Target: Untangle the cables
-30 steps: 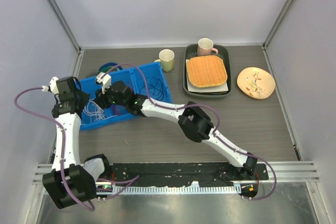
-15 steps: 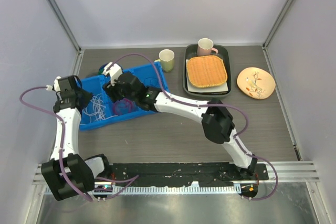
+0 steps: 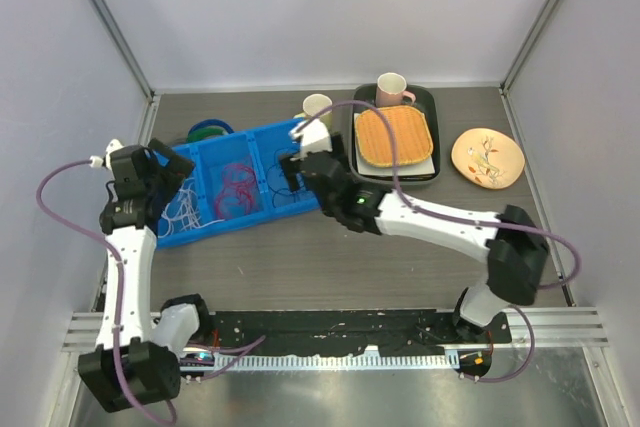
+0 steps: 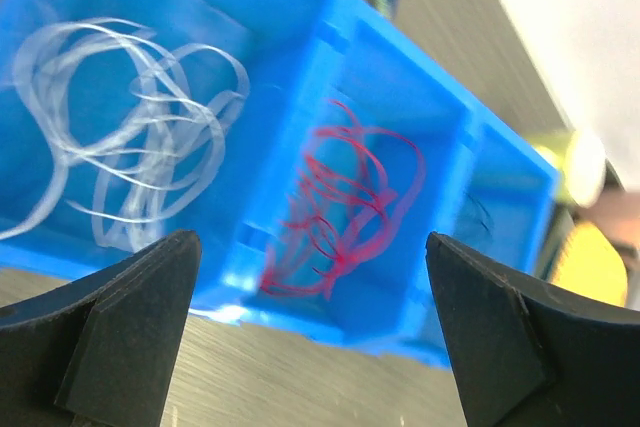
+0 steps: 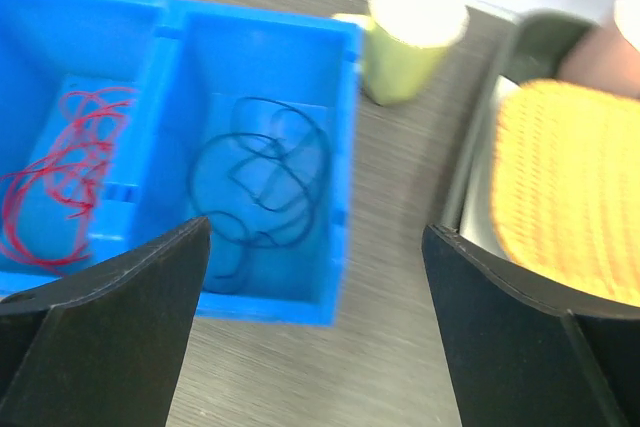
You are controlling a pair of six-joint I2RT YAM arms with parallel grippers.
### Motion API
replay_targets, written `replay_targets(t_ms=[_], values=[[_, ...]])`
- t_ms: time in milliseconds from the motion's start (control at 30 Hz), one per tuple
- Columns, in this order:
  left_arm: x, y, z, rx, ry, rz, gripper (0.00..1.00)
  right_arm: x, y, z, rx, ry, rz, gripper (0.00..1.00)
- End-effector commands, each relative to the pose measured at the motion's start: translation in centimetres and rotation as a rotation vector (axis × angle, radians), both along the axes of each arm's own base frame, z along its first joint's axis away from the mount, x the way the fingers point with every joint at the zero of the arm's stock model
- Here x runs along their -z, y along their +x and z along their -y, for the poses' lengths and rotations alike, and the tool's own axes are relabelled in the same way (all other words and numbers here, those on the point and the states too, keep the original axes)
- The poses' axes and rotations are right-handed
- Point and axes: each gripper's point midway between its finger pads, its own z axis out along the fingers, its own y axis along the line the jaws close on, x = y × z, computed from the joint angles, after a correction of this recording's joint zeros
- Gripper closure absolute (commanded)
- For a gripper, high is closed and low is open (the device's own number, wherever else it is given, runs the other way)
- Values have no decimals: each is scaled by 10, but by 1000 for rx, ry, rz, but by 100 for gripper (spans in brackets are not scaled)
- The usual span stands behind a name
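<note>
In the top view, my left gripper (image 3: 168,171) stands at the left end of the blue bin (image 3: 245,135) and my right gripper (image 3: 292,171) stands over its right end; from here I cannot tell how wide they are. The cables lie inside the bin, one in each compartment: the white cable (image 3: 185,209) in the left one, the red cable (image 3: 233,187) in the middle one, the dark cable (image 3: 275,179) in the right one. In the left wrist view, the left gripper (image 4: 310,247) is spread wide and holds nothing; its two fingers are above the near edge of the bin (image 4: 300,87) and touch nothing. The white cable (image 4: 130,137) is a loose bunch of loops, the red cable (image 4: 340,197) also, with a wall between them. In the right wrist view, the right gripper (image 5: 315,237) is also spread wide and empty, above the right end of the bin (image 5: 165,67). The dark cable (image 5: 260,187) lies in a few round loops in its own compartment, and the red cable (image 5: 60,177) is next door. A pale cup (image 5: 410,37) stands just beside the far right corner of the bin.
</note>
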Motion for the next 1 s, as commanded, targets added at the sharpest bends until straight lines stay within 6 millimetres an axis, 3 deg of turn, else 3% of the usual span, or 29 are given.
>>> replay_targets(t_ms=[0, 33, 67, 100, 133, 200, 233, 300, 333, 400, 500, 600, 767, 967], values=[[-53, -4, 43, 126, 48, 125, 0, -22, 3, 72, 185, 261, -3, 6], [-57, -7, 69, 208, 59, 141, 0, 1, 7, 99, 242, 262, -36, 4], [-60, -9, 79, 237, 67, 151, 0, -13, 2, 116, 272, 375, -35, 4], [-60, -11, 88, 263, 75, 157, 0, -7, 0, 129, 291, 416, -57, 3], [-61, -12, 110, 337, 76, 169, 0, 17, -3, 154, 345, 406, -91, 3], [-50, -15, 127, 389, 91, 146, 0, 11, -17, 177, 384, 503, -81, 3], [-41, -16, 144, 435, 115, 124, 0, 39, -29, 195, 431, 446, -110, 3], [-20, -20, 160, 487, 161, 69, 0, 46, -45, 217, 474, 471, -111, 3], [-4, -26, 176, 543, 209, 23, 0, 64, -52, 233, 525, 446, -117, 3], [19, -34, 178, 548, 276, -36, 0, 75, -68, 253, 568, 448, -128, 3], [27, -38, 176, 524, 333, -43, 0, 94, -87, 278, 634, 459, -139, 3], [13, -40, 179, 526, 293, 20, 0, 98, -96, 289, 657, 482, -141, 3], [-5, -48, 177, 535, 231, 141, 0, 88, -104, 290, 609, 535, -126, 3], [-8, -60, 164, 514, 235, 150, 0, 88, -107, 293, 592, 561, -105, 3]])
